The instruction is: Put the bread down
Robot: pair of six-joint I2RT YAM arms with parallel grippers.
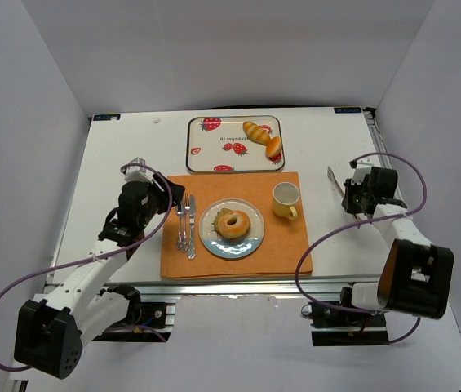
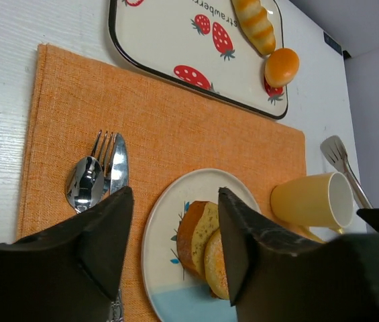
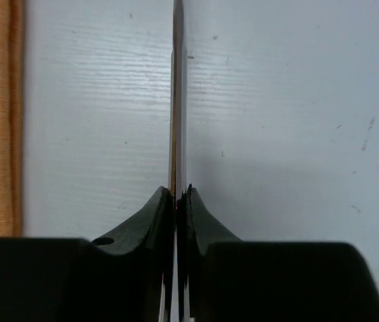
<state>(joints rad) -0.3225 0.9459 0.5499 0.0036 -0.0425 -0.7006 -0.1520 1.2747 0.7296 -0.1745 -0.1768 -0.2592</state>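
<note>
Well, the bread [image 1: 232, 223] sat on the plate [image 1: 250, 242], at the middle of the orange placemat [image 1: 214, 184].
I saw my left gripper [image 2: 176, 194] spread and empty over the mat's left side, near the fork [image 2: 102, 141], knife [image 2: 119, 168] and spoon [image 2: 85, 184]. My right gripper [image 3: 182, 191] pinched a thin metal strip, seemingly the tongs [image 1: 335, 180], right of the cup [image 1: 285, 198].

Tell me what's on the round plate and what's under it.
A bagel sits on the plate, which rests on the orange placemat.
</note>
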